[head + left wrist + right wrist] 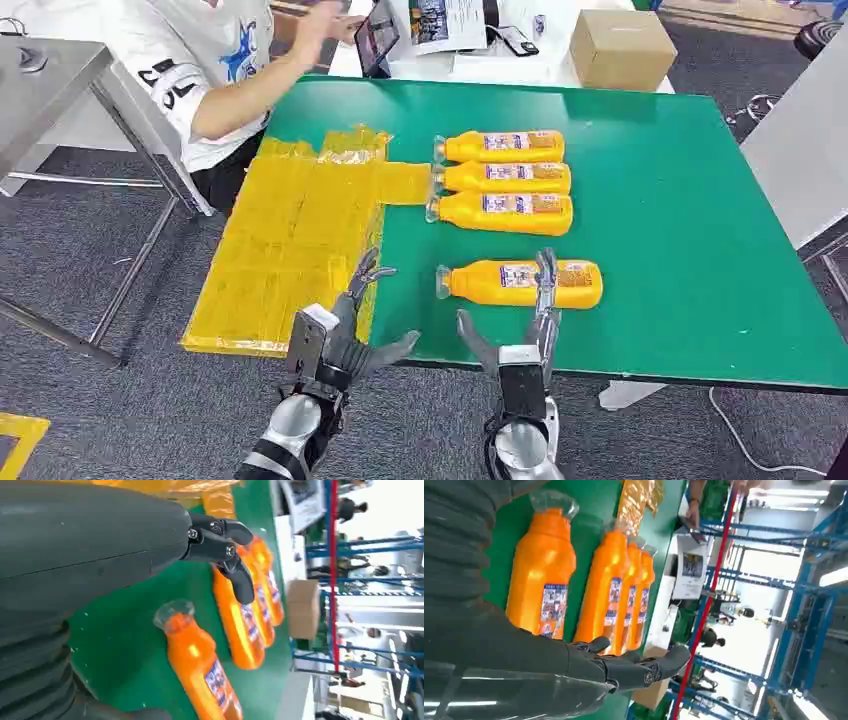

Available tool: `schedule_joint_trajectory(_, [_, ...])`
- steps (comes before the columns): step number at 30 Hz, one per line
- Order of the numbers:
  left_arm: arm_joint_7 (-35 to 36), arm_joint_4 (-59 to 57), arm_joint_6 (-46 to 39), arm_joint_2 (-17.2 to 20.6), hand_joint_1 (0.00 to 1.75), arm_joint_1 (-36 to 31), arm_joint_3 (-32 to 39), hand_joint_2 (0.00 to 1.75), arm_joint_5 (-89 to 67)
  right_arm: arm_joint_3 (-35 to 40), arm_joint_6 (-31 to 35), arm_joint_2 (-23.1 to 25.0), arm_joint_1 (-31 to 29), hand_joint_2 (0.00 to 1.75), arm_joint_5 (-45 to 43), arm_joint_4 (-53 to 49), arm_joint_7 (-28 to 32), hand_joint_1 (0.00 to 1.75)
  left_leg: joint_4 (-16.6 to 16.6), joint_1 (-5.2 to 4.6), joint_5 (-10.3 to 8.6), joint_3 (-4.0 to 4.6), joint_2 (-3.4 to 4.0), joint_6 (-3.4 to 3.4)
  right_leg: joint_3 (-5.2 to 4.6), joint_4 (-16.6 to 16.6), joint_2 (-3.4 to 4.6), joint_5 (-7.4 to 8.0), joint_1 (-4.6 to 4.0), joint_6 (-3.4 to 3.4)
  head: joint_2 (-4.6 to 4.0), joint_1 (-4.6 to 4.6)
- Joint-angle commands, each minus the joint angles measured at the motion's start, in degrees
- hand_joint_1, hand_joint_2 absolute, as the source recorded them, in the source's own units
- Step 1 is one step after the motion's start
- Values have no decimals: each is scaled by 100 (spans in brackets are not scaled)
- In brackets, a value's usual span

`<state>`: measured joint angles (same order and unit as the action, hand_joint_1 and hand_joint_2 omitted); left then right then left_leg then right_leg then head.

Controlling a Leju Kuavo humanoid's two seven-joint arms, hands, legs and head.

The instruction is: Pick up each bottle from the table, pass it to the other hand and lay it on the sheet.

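Bare green table [680,250] flanks the near bottle [520,283]; three bottles [505,178] (touching) crowd behind.

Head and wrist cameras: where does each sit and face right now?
Head view: high on the body, looking down at the green table; both silver arms, left hand, right hand show.
Left wrist view: behind the left hand, facing the orange plastic bottles.
Right wrist view: behind the right hand, facing the same bottles.
Shared: the lone nearest orange bottle and the cardboard box.
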<state>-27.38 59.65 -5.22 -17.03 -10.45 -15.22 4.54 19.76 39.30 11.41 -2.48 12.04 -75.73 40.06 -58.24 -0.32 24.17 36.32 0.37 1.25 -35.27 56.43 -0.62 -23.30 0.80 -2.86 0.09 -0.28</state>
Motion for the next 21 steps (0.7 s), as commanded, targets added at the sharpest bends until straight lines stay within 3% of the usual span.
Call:
schedule_joint_trajectory(1, [-152,-921,-106,39,0,-627,435,175,17,-547,-45,-44,-219,175,-94,357,-6,0,8,8,12,-46,-8,-11,49,-10,0,-12,-7,13,0,0])
schedule_joint_trajectory(3, [-152,-877,-92,46,0,-646,453,175,19,-554,-73,-33,-216,175,-75,351,-6,0,4,8,13,-41,-4,-11,43,-8,4,-11,-7,12,0,2])
schedule_joint_trajectory(4, [-172,-837,-66,39,175,-630,469,175,42,-556,-72,-22,-213,175,-62,361,-6,0,6,7,8,-30,-4,-9,32,-7,2,-7,-6,10,0,2])
schedule_joint_trajectory(21, [-205,-776,21,47,175,-597,436,175,30,-557,-96,-11,-211,175,-44,361,-6,0,6,3,5,-18,-1,-6,19,-6,4,-3,-3,7,0,2])
